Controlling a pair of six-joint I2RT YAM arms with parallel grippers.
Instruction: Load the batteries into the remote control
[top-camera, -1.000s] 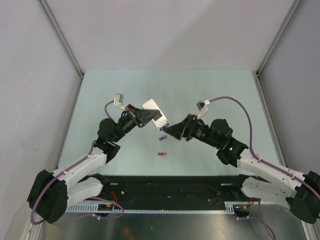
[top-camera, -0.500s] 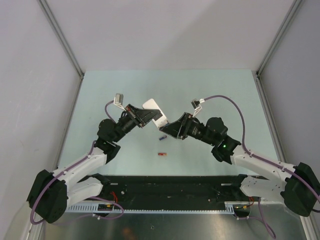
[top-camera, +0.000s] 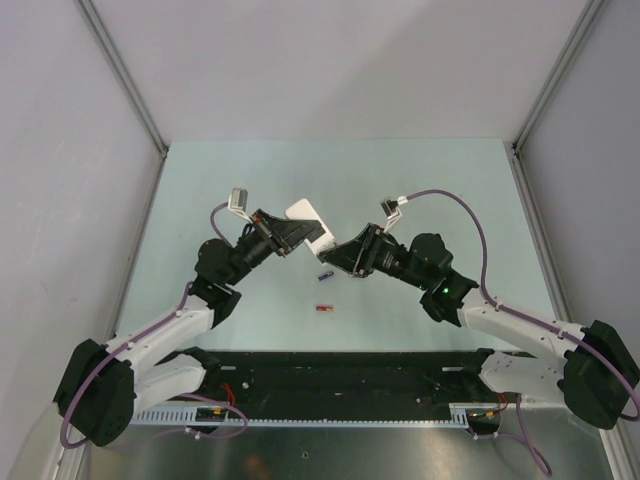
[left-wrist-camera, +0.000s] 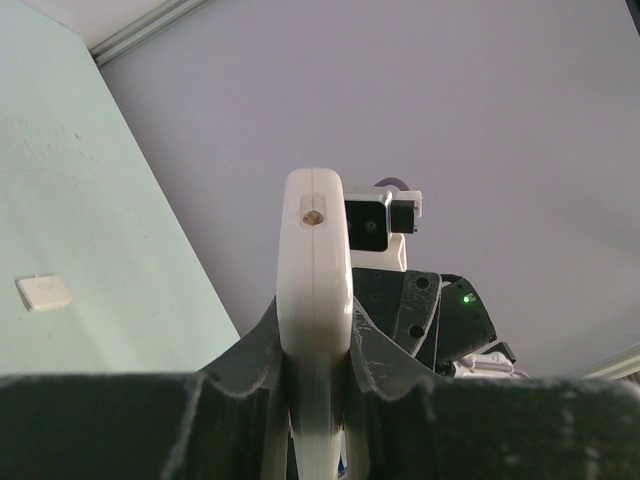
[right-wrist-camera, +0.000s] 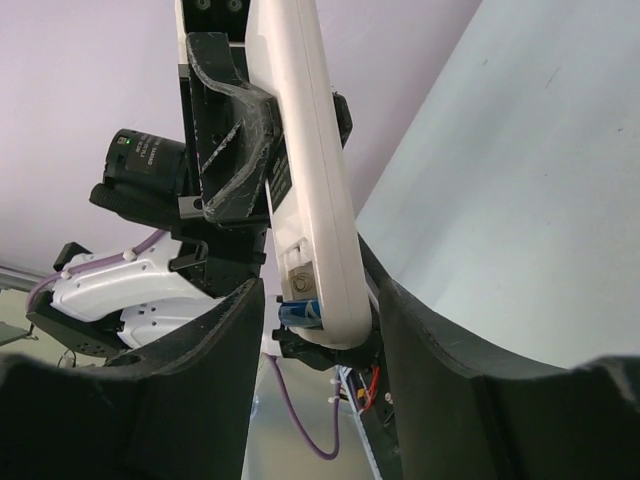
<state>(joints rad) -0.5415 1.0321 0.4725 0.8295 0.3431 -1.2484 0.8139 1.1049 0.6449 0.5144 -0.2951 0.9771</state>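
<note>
My left gripper (top-camera: 300, 235) is shut on the white remote control (top-camera: 312, 222) and holds it tilted above the table; in the left wrist view the remote (left-wrist-camera: 317, 290) shows edge-on between the fingers. My right gripper (top-camera: 337, 256) is open, its jaws standing either side of the remote's lower end (right-wrist-camera: 322, 270). A bright blue battery (right-wrist-camera: 299, 312) sits in the open compartment there. A dark blue-purple battery (top-camera: 324, 275) and a red battery (top-camera: 323, 308) lie on the table below the grippers. The grey-silver battery is out of view.
A small white flat piece (left-wrist-camera: 44, 292) lies on the pale green table (top-camera: 240, 180) in the left wrist view. Grey walls close the table at the back and sides. The black base rail (top-camera: 330, 375) runs along the near edge.
My right gripper has moved a little left, closing onto the remote's lower end. My left gripper and the remote have stayed put, and so have the two batteries on the table.
</note>
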